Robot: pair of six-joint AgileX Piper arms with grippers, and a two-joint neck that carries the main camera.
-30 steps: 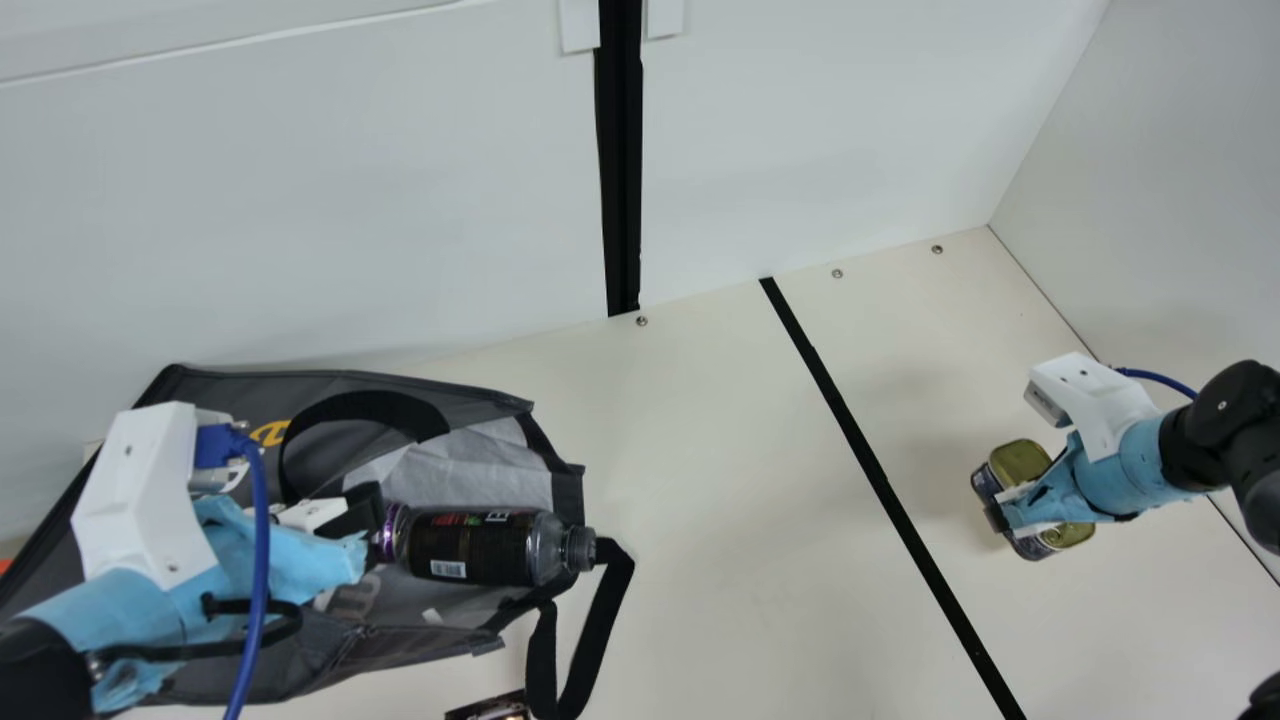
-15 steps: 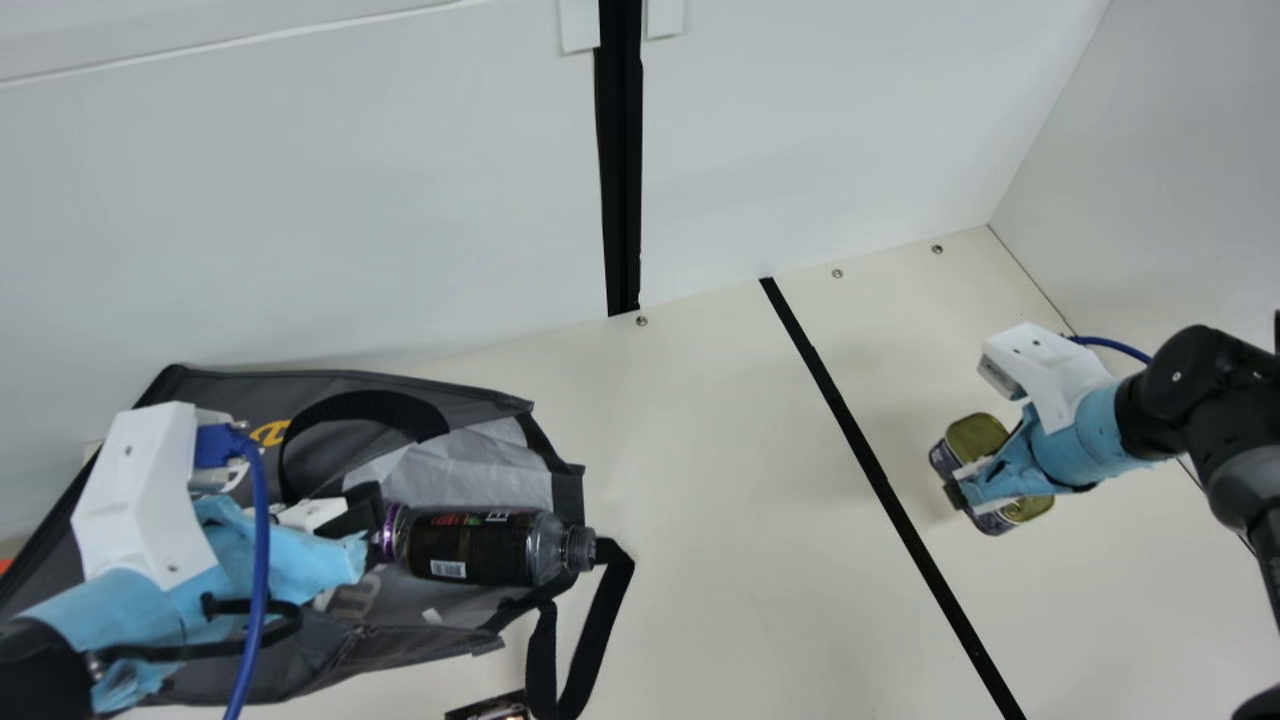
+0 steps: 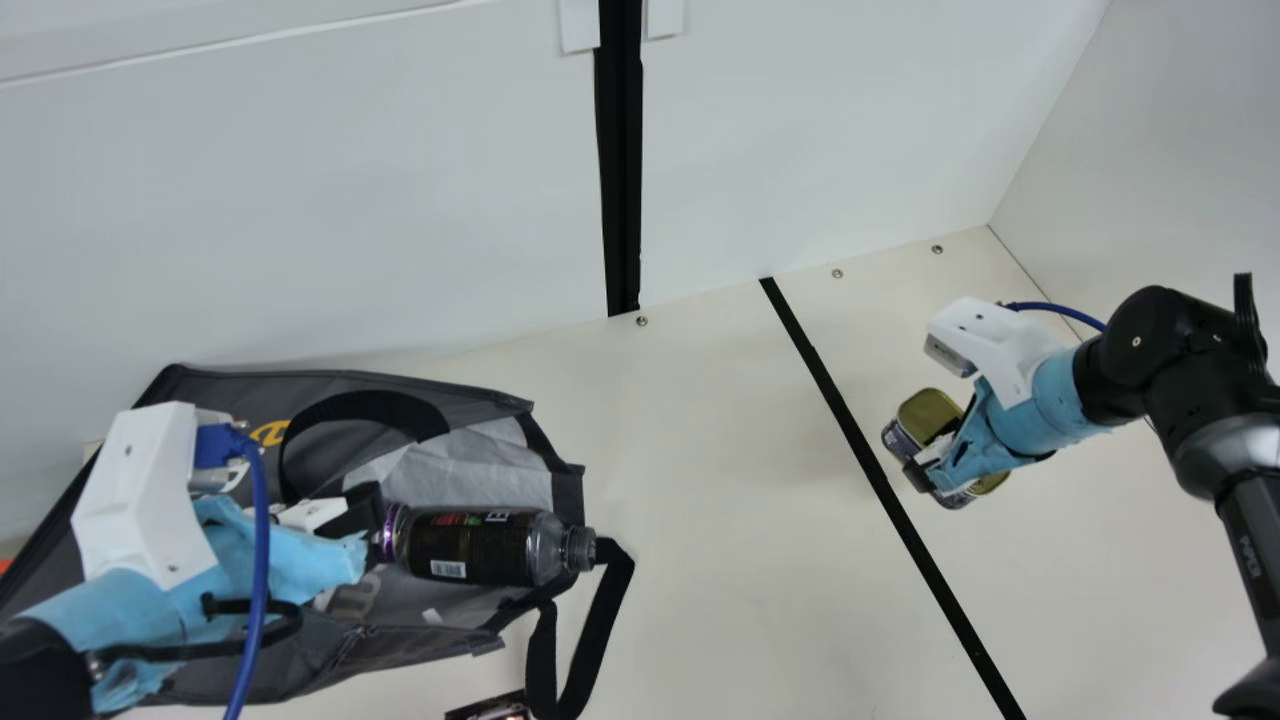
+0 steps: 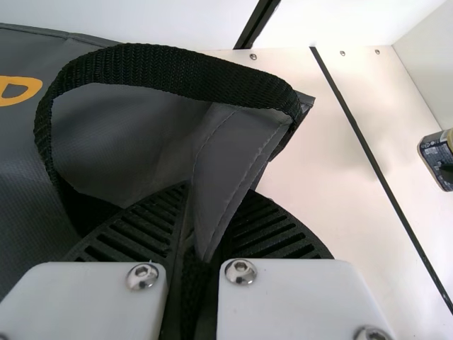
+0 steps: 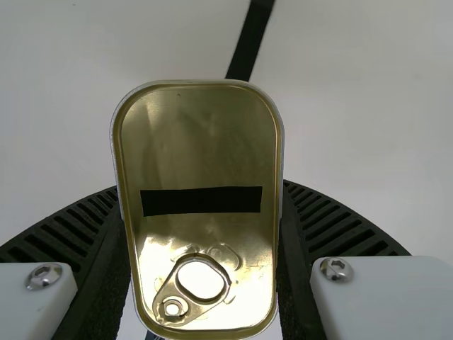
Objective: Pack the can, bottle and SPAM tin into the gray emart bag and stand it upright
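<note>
The left tool [image 4: 212, 205] pinches the gray emart bag [image 3: 480, 400], the bottle [image 3: 470, 545] in its mouth; the right tool [image 3: 920, 470], toward the right edge of the table [image 3: 720, 450], clamps the SPAM tin [image 5: 198, 156]. Packing that and uprighting remain; the can I cannot place.

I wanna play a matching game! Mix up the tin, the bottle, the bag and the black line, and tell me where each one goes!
Things:
1. SPAM tin
2. Bottle
3. Gray bag
4. Black line

Places:
A. Lying on its side at the bag's opening
B. Running across the cream table
C. Held by the right gripper
D. Pinched at its edge by the left gripper

Right pairs: 1-C, 2-A, 3-D, 4-B
</note>
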